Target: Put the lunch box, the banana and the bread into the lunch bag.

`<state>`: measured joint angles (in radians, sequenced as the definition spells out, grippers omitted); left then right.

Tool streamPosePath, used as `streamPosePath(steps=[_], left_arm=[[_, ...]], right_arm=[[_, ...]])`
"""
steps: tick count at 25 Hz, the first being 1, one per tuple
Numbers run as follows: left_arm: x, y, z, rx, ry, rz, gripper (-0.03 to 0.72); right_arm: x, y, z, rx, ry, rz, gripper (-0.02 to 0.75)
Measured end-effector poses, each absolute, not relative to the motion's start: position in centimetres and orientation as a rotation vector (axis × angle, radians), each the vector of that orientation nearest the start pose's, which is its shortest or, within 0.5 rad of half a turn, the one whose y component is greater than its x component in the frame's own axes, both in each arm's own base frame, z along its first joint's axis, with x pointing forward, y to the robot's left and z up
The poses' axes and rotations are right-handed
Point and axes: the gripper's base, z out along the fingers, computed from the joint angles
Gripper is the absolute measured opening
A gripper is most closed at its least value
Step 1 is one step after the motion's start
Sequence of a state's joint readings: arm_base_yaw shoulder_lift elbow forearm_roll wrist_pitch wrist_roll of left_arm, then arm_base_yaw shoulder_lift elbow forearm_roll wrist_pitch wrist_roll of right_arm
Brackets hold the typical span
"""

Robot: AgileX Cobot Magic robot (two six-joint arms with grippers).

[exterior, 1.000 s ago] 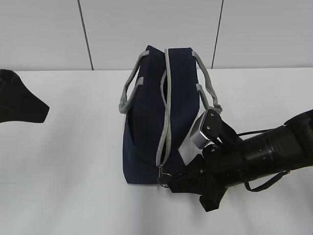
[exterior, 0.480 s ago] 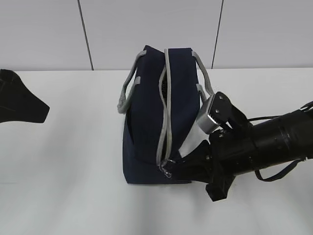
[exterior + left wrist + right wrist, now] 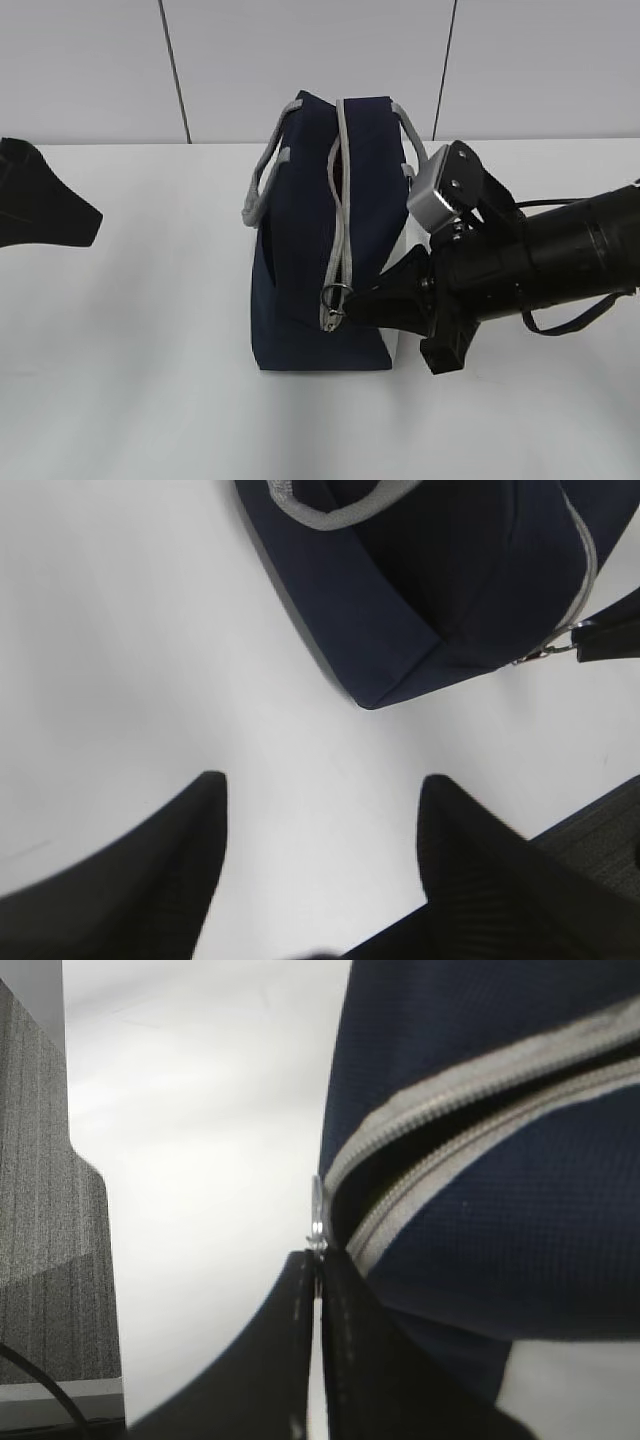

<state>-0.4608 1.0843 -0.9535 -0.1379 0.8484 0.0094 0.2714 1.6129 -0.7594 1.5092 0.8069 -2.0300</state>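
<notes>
The navy lunch bag stands on the white table with its grey zipper running up the near end and over the top. My right gripper is shut on the metal ring pull at the near end of the bag; the right wrist view shows its fingers pinched on the ring pull beside the bag. My left gripper is open and empty over bare table, near a corner of the bag. The lunch box, banana and bread are out of view.
Grey strap handles hang on both sides of the bag. The left arm rests at the left edge of the table. A white wall stands behind the table. Grey floor shows past the table's edge.
My right gripper has risen along the near end of the bag with the ring pull in it, the slider still at the bottom of the zipper. The left arm has not moved.
</notes>
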Motion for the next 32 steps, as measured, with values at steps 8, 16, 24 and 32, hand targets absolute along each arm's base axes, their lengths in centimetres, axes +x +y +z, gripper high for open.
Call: streamPosePath(steps=[8, 16, 24, 32], left_arm=[[18.5, -10.2, 33.2, 0.512, 2.430, -0.361, 0.424], [18.5, -10.2, 33.2, 0.512, 2.430, -0.361, 0.424], [18.5, -10.2, 33.2, 0.512, 2.430, -0.362, 0.424], [18.5, -10.2, 33.2, 0.514, 2.428, -0.361, 0.424]], right_arm=[[26.9, 14.3, 22.0, -1.206, 1.800, 0.777, 0.000], [27.6, 14.5, 24.8, -1.201, 1.716, 0.734, 0.000], [27.9, 14.6, 26.1, -1.205, 1.675, 0.710, 0.000], [27.8, 14.6, 28.5, -1.203, 1.603, 0.676, 0.000]])
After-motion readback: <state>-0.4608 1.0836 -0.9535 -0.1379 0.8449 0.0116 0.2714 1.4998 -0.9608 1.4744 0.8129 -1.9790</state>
